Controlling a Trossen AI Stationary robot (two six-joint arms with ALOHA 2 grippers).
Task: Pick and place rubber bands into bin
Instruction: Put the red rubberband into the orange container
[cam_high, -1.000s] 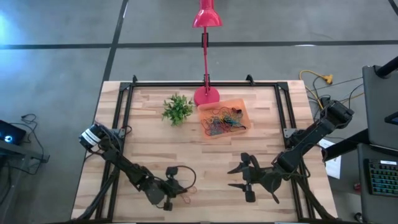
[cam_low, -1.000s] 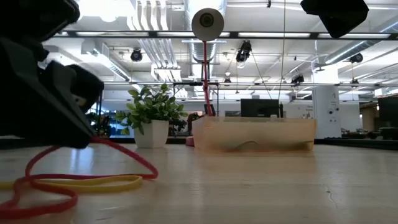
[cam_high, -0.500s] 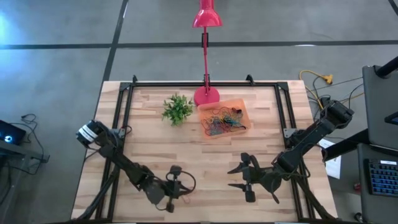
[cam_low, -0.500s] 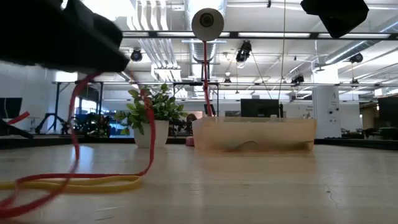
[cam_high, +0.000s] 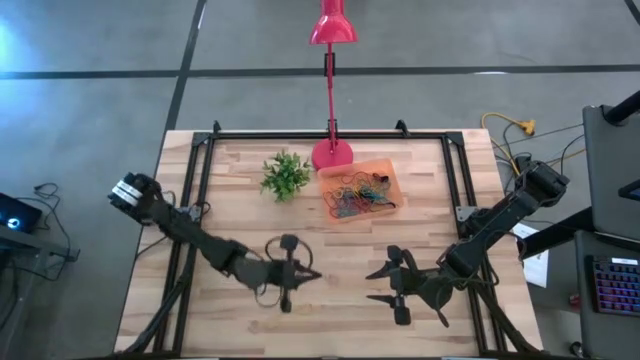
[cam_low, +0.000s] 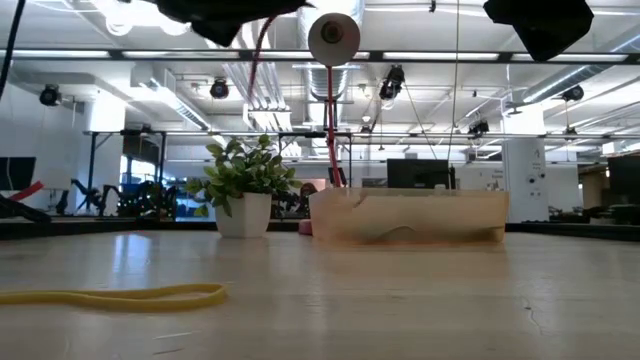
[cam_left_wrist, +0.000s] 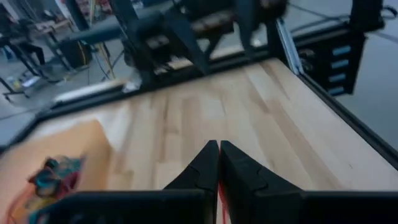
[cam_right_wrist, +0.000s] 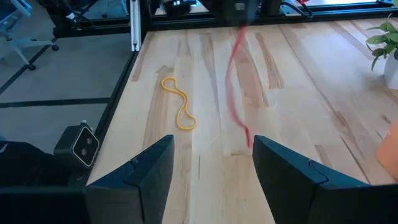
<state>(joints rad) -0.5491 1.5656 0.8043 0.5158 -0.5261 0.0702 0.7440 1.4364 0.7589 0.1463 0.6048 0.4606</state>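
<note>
Table (cam_high: 240, 225) of pale wood carries the whole scene. At its left front, the left gripper (cam_high: 300, 273) hangs above the boards with its fingers (cam_left_wrist: 205, 163) pressed together on a red band (cam_right_wrist: 238, 87), which dangles free below it; in the low view the band (cam_low: 258, 48) runs up to the gripper near the top edge. A yellow band (cam_low: 120, 296) lies flat on the wood under that gripper, apart from it. Farther back stands a plant (cam_high: 284, 175), then a pink lamp base (cam_high: 332, 154), and just beside the base the orange bin (cam_high: 388, 181) holds a heap of mixed bands (cam_high: 355, 194). At the right front, the right gripper (cam_high: 372, 284) waits with its fingers (cam_right_wrist: 144, 173) half open, holding nothing.
</note>
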